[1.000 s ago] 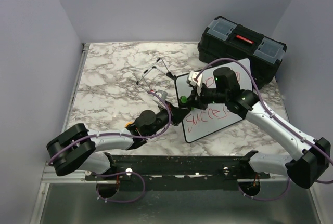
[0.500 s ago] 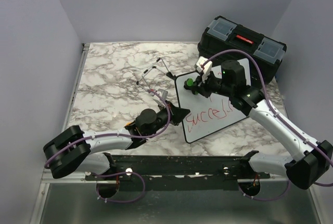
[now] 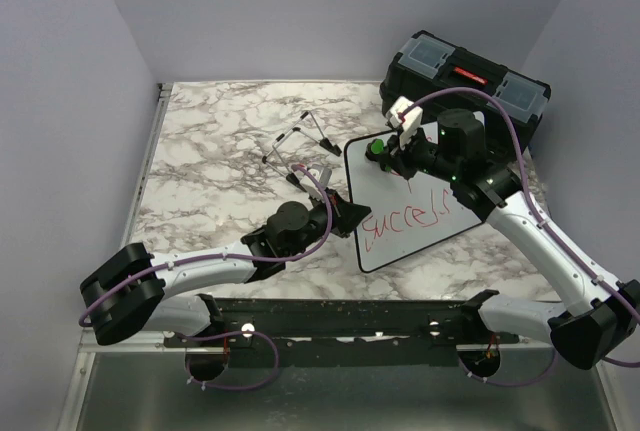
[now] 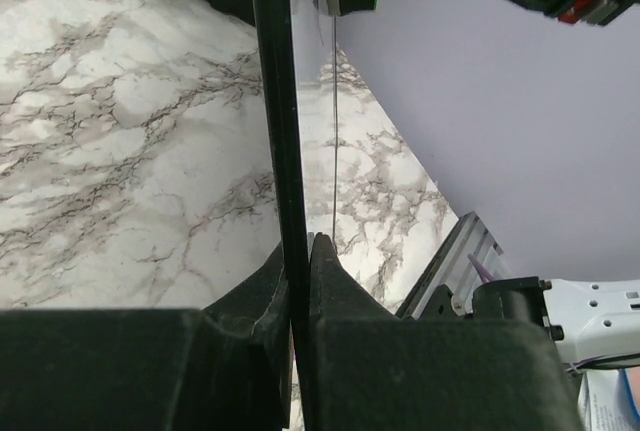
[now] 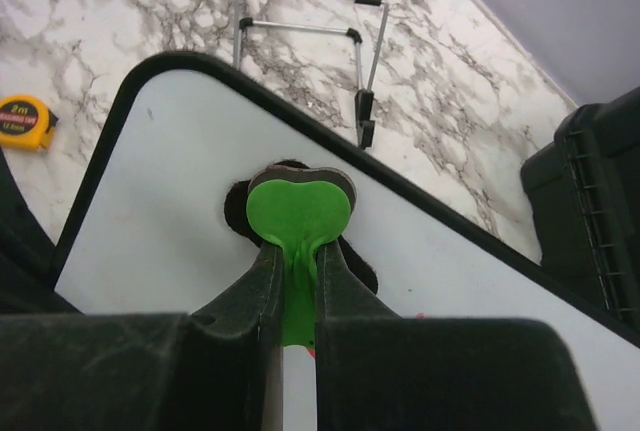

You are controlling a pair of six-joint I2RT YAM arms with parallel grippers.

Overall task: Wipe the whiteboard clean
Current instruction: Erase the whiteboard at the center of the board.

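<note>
The whiteboard (image 3: 402,189) lies tilted on the marble table, with red handwriting (image 3: 405,219) across its lower half. My left gripper (image 3: 349,218) is shut on the board's near-left edge. In the left wrist view the black rim (image 4: 273,101) runs edge-on between the jaws of the left gripper (image 4: 298,256). My right gripper (image 3: 385,155) is shut on a green eraser (image 3: 376,148) and presses it on the board near its far-left corner. In the right wrist view the eraser (image 5: 298,211) sits flat on the white surface (image 5: 170,221), pinched by the right gripper (image 5: 297,256).
A black toolbox (image 3: 463,86) stands behind the board at the back right, its side showing as the toolbox (image 5: 600,211) in the right wrist view. A wire easel stand (image 3: 295,141) lies left of the board's far corner. A yellow tape measure (image 5: 25,119) sits on the marble.
My right gripper has carried the green eraser from the board's left edge up to its far-left corner. The left gripper keeps its hold on the edge.
</note>
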